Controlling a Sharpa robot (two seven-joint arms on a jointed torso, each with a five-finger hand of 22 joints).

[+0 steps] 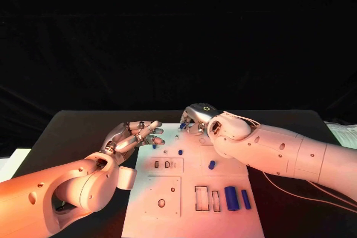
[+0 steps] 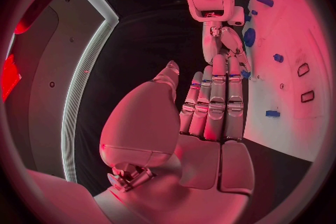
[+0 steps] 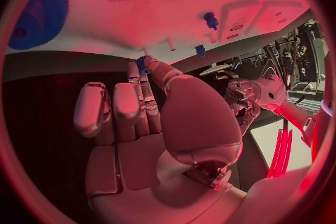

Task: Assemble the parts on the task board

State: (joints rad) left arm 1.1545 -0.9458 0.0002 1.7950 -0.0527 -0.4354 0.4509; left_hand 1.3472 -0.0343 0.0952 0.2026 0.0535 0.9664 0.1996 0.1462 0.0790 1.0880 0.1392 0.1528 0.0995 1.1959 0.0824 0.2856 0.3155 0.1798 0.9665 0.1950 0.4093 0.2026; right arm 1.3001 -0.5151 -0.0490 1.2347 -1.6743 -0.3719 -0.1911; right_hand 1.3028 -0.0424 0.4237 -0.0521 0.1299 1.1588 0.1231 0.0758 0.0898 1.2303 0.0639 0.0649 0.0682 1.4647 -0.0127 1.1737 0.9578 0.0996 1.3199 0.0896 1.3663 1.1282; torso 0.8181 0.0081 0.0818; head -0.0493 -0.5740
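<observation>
The white task board (image 1: 152,207) lies in the middle of the black table. My right hand (image 1: 199,117) hangs over the board's far edge and pinches a small blue part (image 1: 182,126) between thumb and finger; the right wrist view shows that part (image 3: 142,62) at the fingertips. My left hand (image 1: 136,136) hovers at the board's far left corner with fingers stretched out and nothing in them (image 2: 210,106). A small blue peg (image 1: 155,145) stands on the board just beside its fingertips. Two blue cylinders (image 1: 231,198) lie at the board's near right.
More small blue pegs stand on the board (image 1: 212,164), (image 1: 180,152). Rectangular slots (image 1: 200,198) and round holes (image 1: 161,202) open in its near half. A blue gear (image 3: 38,14) sits on the board in the right wrist view. Black table (image 1: 74,135) surrounds the board.
</observation>
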